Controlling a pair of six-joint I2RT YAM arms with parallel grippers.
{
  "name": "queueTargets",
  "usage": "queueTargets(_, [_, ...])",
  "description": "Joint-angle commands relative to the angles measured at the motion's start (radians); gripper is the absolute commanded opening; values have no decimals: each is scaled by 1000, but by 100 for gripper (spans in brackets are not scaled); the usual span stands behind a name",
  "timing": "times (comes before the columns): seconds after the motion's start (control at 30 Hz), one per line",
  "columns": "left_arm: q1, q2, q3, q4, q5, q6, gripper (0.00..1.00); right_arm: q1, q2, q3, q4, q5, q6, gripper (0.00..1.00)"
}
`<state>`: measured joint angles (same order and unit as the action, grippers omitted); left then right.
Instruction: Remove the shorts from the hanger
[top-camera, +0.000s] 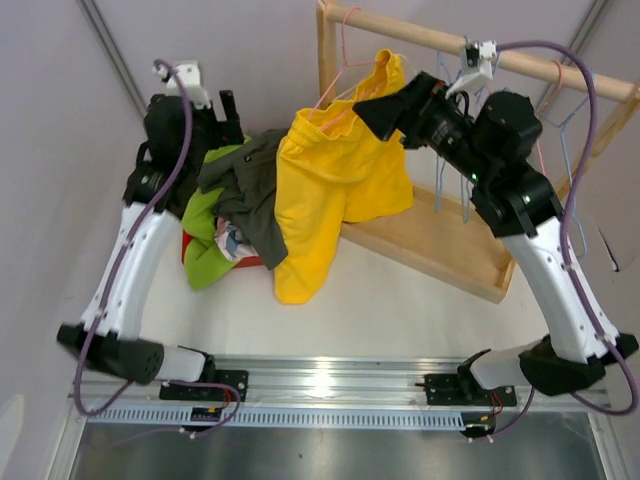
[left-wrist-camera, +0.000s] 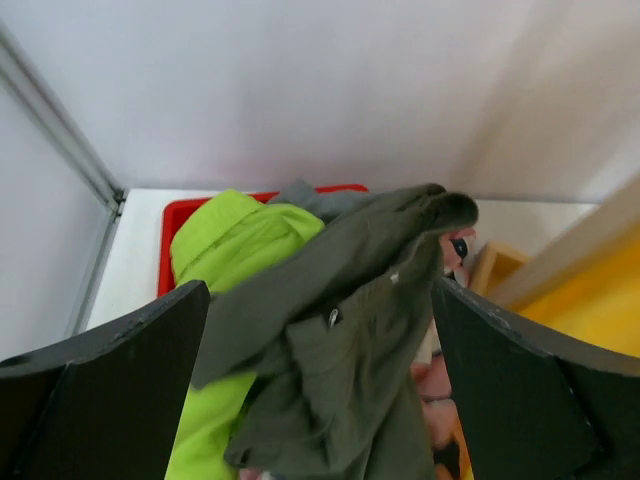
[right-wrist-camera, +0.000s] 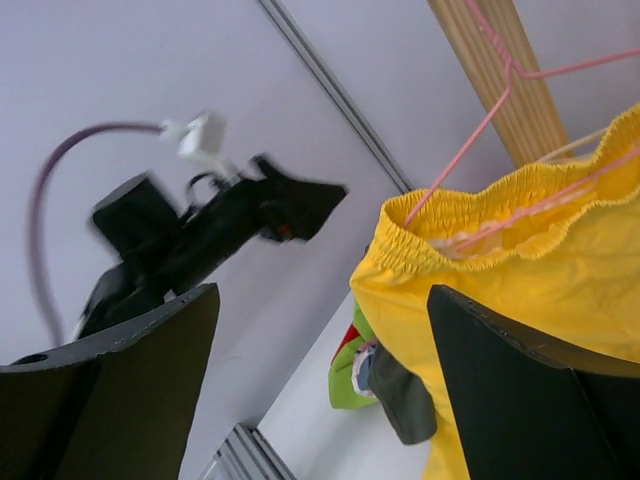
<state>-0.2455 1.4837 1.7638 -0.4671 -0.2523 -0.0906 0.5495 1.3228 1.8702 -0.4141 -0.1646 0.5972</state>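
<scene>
Your left gripper (left-wrist-camera: 320, 300) stands wide open over the dark olive shorts (left-wrist-camera: 340, 330), holding nothing. They lie draped on the lime green shorts (left-wrist-camera: 235, 240) in the red bin (left-wrist-camera: 180, 215). Farther back, your right gripper (right-wrist-camera: 322, 300) gapes empty beside the yellow shorts (right-wrist-camera: 540, 290), whose waistband hangs on the pink hanger (right-wrist-camera: 470, 150): at least 2 pairs left, I judge.

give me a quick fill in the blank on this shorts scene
The yellow shorts hang on a ___ hanger.
The olive shorts lie on the lime green shorts, piled in a ___ bin.
The hanger hooks over a ___ rail.
Missing: pink; red; wooden.
</scene>
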Motion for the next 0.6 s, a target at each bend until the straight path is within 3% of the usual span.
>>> queueTargets(0.0, [5,-252,-231,85,74,-23,99,10,113,102,50,31,-20,92])
queueTargets(0.1, [0,-436,-413,126,64,-27,99,18,212,148,90,62,-14,91])
queueTargets(0.13, [0,-488,-557,145,65,-64,99,24,237,186,93,74,-14,90])
queueTargets(0.23, [-1,-657,-726,199,105,-148,99,38,341,274,106,118,-17,90])
queueTargets(0.47, [-6,-754,-872,189,143,-166,98,72,550,495,75,196,-20,88])
queueTargets(0.57, [-6,-775,-894,203,153,-175,98,82,582,492,109,224,-17,86])
